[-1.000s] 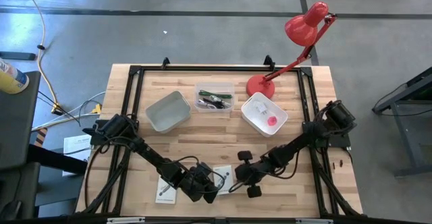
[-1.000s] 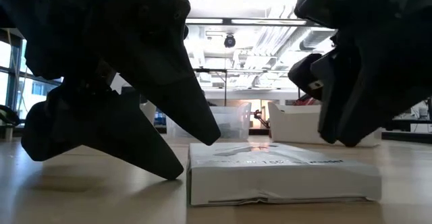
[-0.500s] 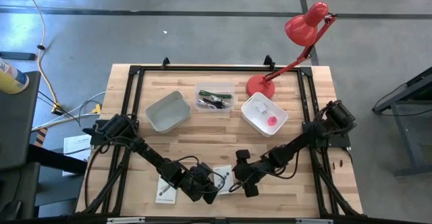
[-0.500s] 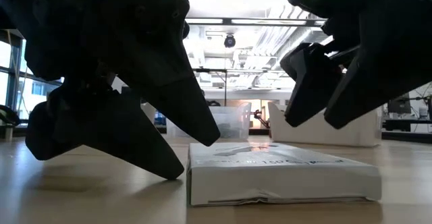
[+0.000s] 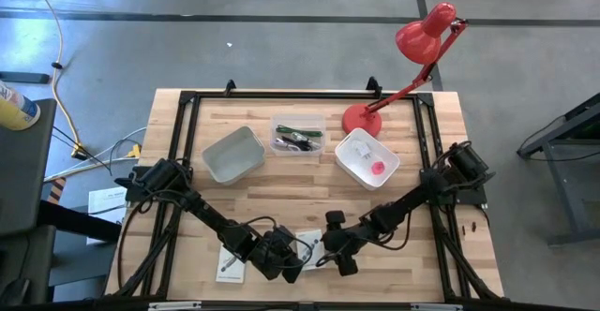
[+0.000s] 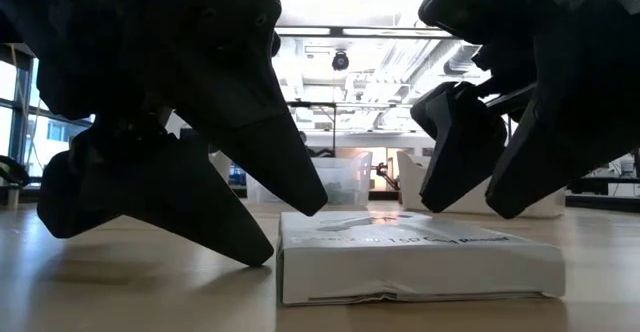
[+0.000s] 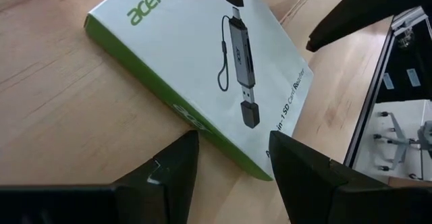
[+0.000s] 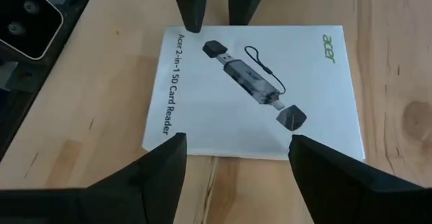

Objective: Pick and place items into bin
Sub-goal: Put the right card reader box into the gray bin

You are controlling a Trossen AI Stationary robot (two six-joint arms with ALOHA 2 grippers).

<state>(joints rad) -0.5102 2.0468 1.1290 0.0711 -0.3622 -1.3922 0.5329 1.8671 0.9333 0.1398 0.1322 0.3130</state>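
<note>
Near edge of table (image 5: pixel 309 194), centre: flat white card-reader box (image 8: pixel 253 92), lying flat on the wood, printed face up. Left gripper (image 5: pixel 298 259) down low on one side of box, fingers parted, tips just short of the box edge in left wrist view, nothing held. Right gripper (image 5: pixel 330 252) low on the opposite side, fingers spread wide, tips at the box's near edge in right wrist view; contact with the box hard to judge, probably apart. Low view: both grippers as dark shapes flanking the box, box (image 6: pixel 415 257) resting on the tabletop between them. Second white card (image 5: pixel 231 264) flat near the left arm. Far side of table: empty grey bin (image 5: pixel 232 155), clear bin (image 5: pixel 298 135) with green pen and cables, white bin (image 5: pixel 367 158) with small pink piece (image 5: pixel 377 167). Red lamp (image 5: pixel 412 53) at far right corner.
</note>
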